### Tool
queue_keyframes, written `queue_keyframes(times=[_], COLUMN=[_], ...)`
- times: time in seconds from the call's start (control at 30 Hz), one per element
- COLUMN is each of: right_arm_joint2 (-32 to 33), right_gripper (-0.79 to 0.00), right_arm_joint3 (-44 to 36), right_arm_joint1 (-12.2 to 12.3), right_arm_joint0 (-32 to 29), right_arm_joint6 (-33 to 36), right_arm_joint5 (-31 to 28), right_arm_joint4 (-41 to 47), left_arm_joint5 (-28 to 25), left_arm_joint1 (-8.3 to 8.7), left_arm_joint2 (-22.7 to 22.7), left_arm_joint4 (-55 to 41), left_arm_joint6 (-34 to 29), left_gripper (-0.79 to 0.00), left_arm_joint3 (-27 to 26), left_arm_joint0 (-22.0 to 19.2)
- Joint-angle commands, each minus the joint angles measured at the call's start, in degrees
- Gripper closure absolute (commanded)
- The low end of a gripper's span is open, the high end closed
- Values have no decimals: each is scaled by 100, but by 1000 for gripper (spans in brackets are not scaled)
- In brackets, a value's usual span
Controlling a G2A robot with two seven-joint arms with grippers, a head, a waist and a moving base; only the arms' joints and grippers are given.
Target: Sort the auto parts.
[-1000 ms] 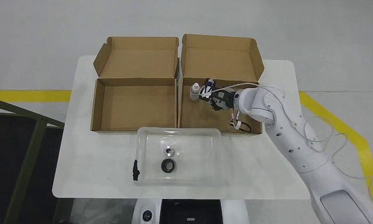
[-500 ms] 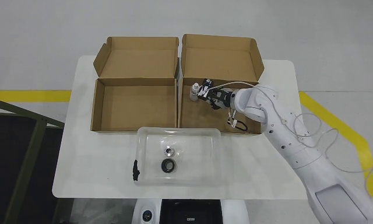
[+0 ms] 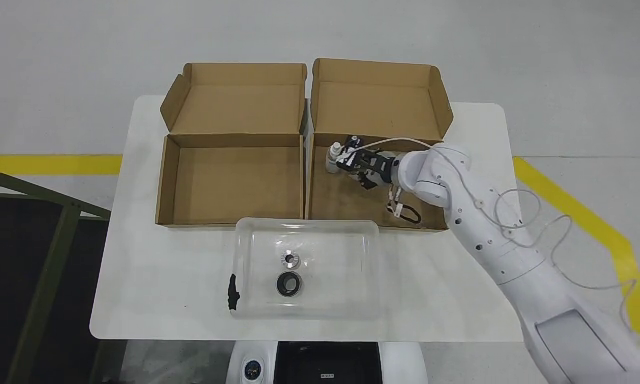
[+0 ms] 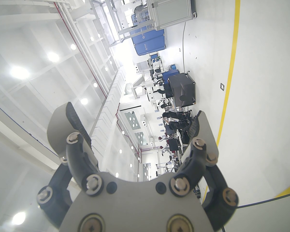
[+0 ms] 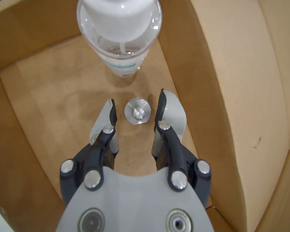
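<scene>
My right gripper [image 5: 136, 100] is open, well above the floor of the right cardboard box [image 3: 420, 189]. A small round silver metal part [image 5: 137, 114] lies on the box floor below its fingers [image 5: 168, 108]. Just beyond stands a clear bottle [image 5: 119, 37] with a white cap. From above, the right gripper [image 3: 350, 154] sits beside the bottle [image 3: 334, 158] in the box's far left corner. A clear tray [image 3: 340, 239] holds a black ring [image 3: 289, 283] and a small silver part [image 3: 291, 257]. My left gripper [image 4: 135, 121] is open, holding nothing, pointed at the hall.
An open cardboard box [image 3: 230, 179] stands left of the right one, both with lids folded back. A small black piece [image 3: 232, 292] lies on the white table [image 3: 150, 274] by the tray's left edge. The right box walls [image 5: 232, 73] stand around the bottle.
The right arm has shifted its gripper slightly left, closer to the bottle in the box corner. Tray contents have not moved.
</scene>
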Motion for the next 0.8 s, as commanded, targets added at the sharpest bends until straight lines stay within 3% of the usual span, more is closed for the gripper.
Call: queue_keyframes(times=[0.0,0.2,0.4,0.6,0.77], right_arm_joint2=[37,352,892,1284,1306], right_gripper=[-379,-388,-391,-468,-486], right_arm_joint3=[-50,-592,-1686,-2758,-3422], right_arm_joint1=[7,115,313,463,512], right_arm_joint0=[-21,-268,-832,-1461,-1858], right_arm_joint6=[-9,46,255,443,412], right_arm_joint5=[-1,-60,-176,-306,-387], right_arm_joint4=[-4,-39,-122,-160,-157], left_arm_joint5=[0,0,0,0,0], left_arm_joint1=[0,0,0,0,0], left_arm_joint2=[0,0,0,0,0], left_arm_joint4=[0,0,0,0,0], left_arm_joint6=[0,0,0,0,0], left_gripper=[-785,-785,-785,-785,-785], left_arm_joint3=[0,0,0,0,0], left_arm_joint0=[0,0,0,0,0])
